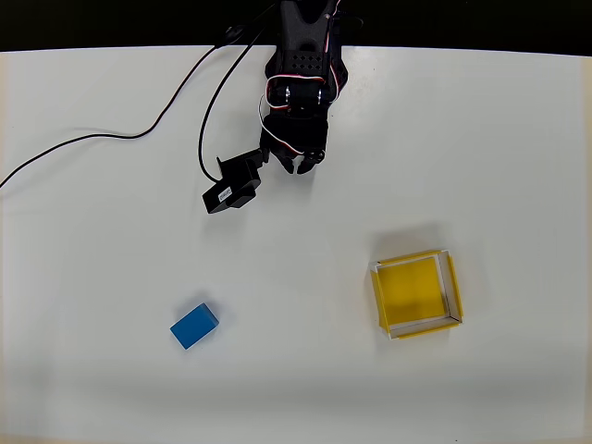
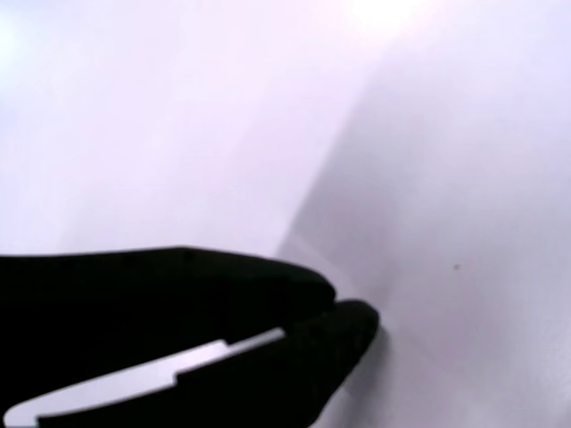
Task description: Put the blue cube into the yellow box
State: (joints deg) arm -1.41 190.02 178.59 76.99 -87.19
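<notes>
Gripper [image 1: 301, 165] sat clenched and empty, far from the cube [image 1: 194, 325]; it'd need opening wide, then squaring to the cube's tilt.

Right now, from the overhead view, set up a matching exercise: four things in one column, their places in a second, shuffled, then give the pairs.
Things:
1. blue cube
2. yellow box
3. gripper
4. black cable

Places in the overhead view:
A. top centre, over bare table near the far edge
B. lower left, lying alone on the table
C. right of centre, open top, nothing inside
D. snaking across the upper left of the table

Pairs: 1-B, 2-C, 3-A, 4-D
</notes>
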